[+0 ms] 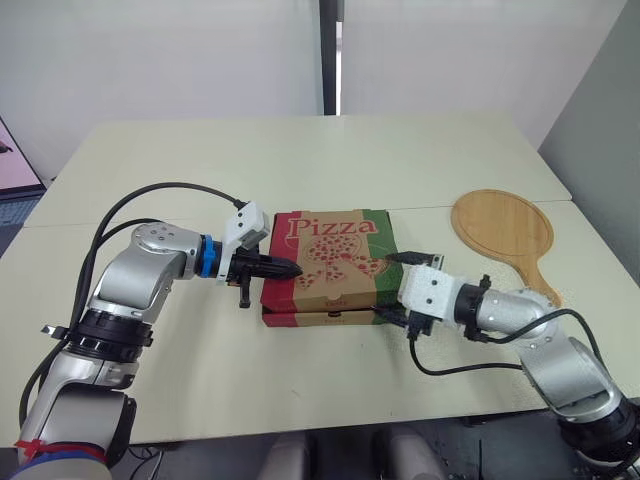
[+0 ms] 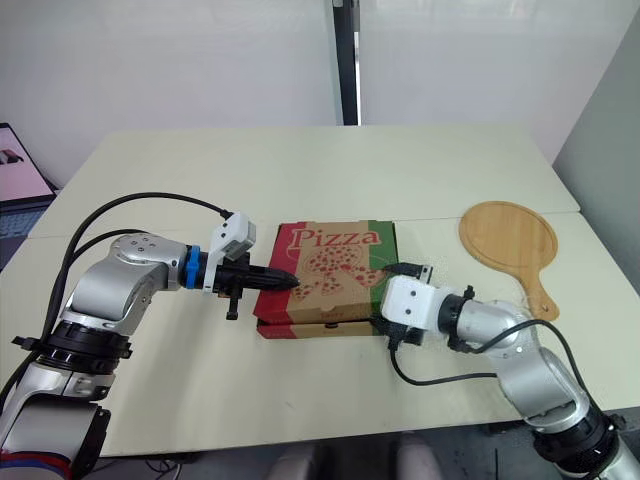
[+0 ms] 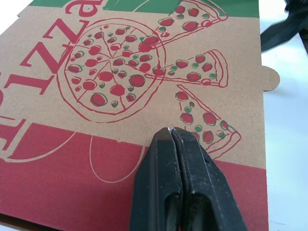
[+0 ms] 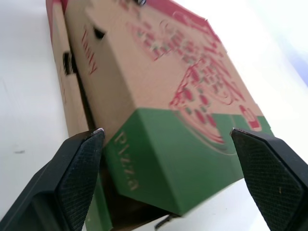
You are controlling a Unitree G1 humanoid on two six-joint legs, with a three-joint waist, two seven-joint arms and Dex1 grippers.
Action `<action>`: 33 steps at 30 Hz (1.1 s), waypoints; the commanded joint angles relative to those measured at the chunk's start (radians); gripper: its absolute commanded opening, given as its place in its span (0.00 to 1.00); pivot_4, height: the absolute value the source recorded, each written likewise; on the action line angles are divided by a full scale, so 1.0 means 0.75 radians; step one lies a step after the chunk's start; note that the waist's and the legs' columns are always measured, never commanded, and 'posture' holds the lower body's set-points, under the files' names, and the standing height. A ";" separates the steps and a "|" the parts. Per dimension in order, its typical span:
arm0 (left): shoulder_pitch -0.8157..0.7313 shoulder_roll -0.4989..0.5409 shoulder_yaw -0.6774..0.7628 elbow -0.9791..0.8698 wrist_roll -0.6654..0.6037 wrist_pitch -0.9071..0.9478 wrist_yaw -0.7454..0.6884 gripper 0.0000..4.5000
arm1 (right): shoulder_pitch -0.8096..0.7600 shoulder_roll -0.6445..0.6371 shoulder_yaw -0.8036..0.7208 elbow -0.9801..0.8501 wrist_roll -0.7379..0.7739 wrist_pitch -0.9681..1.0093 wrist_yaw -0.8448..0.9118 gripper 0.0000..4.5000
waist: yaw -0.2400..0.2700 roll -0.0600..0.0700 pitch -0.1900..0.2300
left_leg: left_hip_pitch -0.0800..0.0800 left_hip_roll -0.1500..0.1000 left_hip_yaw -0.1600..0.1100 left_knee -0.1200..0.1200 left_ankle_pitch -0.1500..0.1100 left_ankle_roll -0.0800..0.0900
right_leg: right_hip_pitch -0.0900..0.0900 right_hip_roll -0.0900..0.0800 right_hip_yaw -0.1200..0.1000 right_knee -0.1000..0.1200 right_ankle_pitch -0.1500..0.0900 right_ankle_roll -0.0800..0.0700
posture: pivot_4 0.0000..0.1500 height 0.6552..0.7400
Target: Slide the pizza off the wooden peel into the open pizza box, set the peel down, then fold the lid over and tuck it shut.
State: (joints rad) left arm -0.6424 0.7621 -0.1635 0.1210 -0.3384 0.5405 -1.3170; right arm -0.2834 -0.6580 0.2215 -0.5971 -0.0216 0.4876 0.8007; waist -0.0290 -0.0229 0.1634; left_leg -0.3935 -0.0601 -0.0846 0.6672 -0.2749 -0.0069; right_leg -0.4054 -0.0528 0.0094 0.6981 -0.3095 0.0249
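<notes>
The pizza box [image 1: 330, 262] lies in the middle of the table with its printed lid folded down over the base. My left gripper [image 1: 296, 268] is shut, and its tips [image 3: 172, 132] rest on the red band at the lid's left side. My right gripper [image 1: 392, 288] is open at the box's green right end. Its two fingers stand on either side of that end [image 4: 167, 132], where the lid's green side flap [image 4: 163, 159] sits slightly raised over the base. The wooden peel [image 1: 503, 230] lies flat on the table to the box's right, with nothing on it.
The pale table [image 1: 200, 160] has free room behind and in front of the box. A seam [image 1: 100, 222] runs across the table behind the box. A screen [image 2: 20, 175] stands beyond the table's left edge. Black cables trail from both wrists.
</notes>
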 commanded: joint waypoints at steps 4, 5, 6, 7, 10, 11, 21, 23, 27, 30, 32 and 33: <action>-0.007 0.003 0.018 0.001 0.013 -0.019 0.006 0.00 | 0.040 -0.146 -0.381 -0.116 0.411 0.313 0.193 0.99 | 0.002 0.000 0.000 | 0.000 0.000 0.000 0.000 -0.002 0.004 | 0.001 0.000 0.000 0.000 0.000 0.000 | 1.00 1.00; -0.007 0.002 0.018 0.000 0.013 -0.019 0.007 0.00 | 0.055 -0.181 -0.435 -0.117 0.465 0.357 0.217 0.99 | 0.004 0.000 0.000 | 0.000 0.000 0.000 0.000 -0.003 0.005 | 0.001 0.000 0.000 0.000 0.000 0.000 | 1.00 1.00; -0.008 0.000 0.018 0.002 0.013 -0.020 0.007 0.00 | 0.073 -0.211 -0.481 -0.108 0.498 0.380 0.230 0.99 | 0.005 0.000 0.000 | 0.000 0.000 0.000 0.000 -0.003 0.005 | 0.001 0.000 0.000 -0.001 0.000 0.000 | 1.00 1.00; -0.009 -0.002 0.018 0.005 0.014 -0.022 0.007 0.00 | 0.087 -0.238 -0.506 -0.092 0.504 0.383 0.228 0.99 | 0.005 0.000 0.000 | 0.000 0.000 0.000 0.000 -0.003 0.005 | 0.001 0.000 0.000 -0.001 0.000 0.000 | 1.00 1.00; -0.014 -0.007 0.016 0.013 0.015 -0.025 0.006 0.00 | 0.122 -0.304 -0.444 -0.004 0.366 0.258 0.161 0.85 | 0.004 0.000 0.000 | 0.000 0.000 0.000 0.000 -0.003 0.005 | 0.001 0.000 0.000 0.000 0.000 0.000 | 1.00 1.00; -0.015 -0.009 0.015 0.015 0.016 -0.027 0.005 0.00 | 0.121 -0.300 -0.406 0.012 0.332 0.230 0.135 0.79 | 0.003 0.000 0.000 | 0.000 0.000 0.000 0.000 -0.003 0.005 | 0.001 0.000 0.000 0.000 0.000 0.000 | 1.00 1.00; -0.013 -0.016 0.014 0.015 0.019 -0.028 0.007 0.00 | 0.005 -0.169 -0.115 0.153 0.189 0.085 0.042 0.01 | 0.000 0.000 0.000 | 0.000 0.000 0.001 0.001 -0.003 0.005 | 0.001 0.000 0.001 0.000 0.000 0.000 | 1.00 1.00; -0.009 -0.013 0.018 0.012 0.018 -0.028 0.009 0.00 | -0.024 -0.151 -0.112 0.158 0.222 0.090 0.066 0.01 | 0.000 0.000 0.000 | 0.000 0.000 0.001 0.001 -0.003 0.005 | 0.001 0.000 0.001 0.000 0.000 0.000 | 1.00 1.00; -0.007 -0.012 0.022 0.012 0.017 -0.028 0.015 0.00 | -0.047 -0.120 -0.106 0.164 0.273 0.112 0.091 0.01 | 0.000 0.000 0.000 | 0.000 0.000 0.000 0.001 -0.003 0.005 | 0.001 0.000 0.000 0.000 0.000 0.000 | 1.00 1.00; -0.005 -0.013 0.023 0.012 0.015 -0.027 0.018 0.00 | -0.060 -0.095 -0.110 0.160 0.301 0.138 0.090 0.01 | 0.000 0.000 0.000 | 0.000 0.000 0.001 0.001 -0.003 0.005 | 0.001 0.000 0.001 0.000 0.000 0.000 | 1.00 1.00; -0.004 -0.013 0.023 0.013 0.013 -0.029 0.019 0.00 | -0.070 -0.071 -0.127 0.151 0.339 0.176 0.083 0.01 | 0.000 0.000 0.000 | 0.000 0.000 0.000 0.001 -0.003 0.005 | 0.001 0.000 0.000 0.000 0.000 0.000 | 1.00 1.00; -0.003 -0.013 0.023 0.014 0.012 -0.029 0.019 0.00 | -0.076 -0.062 -0.134 0.146 0.353 0.192 0.080 0.01 | -0.001 0.000 0.000 | 0.000 0.000 0.000 0.001 -0.003 0.005 | 0.000 0.000 0.000 0.000 0.000 0.000 | 1.00 1.00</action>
State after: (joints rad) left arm -0.6412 0.7479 -0.1635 0.1390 -0.3289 0.5278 -1.3005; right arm -0.3134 -0.7149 0.1479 -0.4528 0.2098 0.6248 0.8652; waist -0.0294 -0.0229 0.1634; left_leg -0.3932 -0.0600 -0.0844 0.6677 -0.2768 -0.0035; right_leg -0.4051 -0.0529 0.0097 0.6982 -0.3095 0.0250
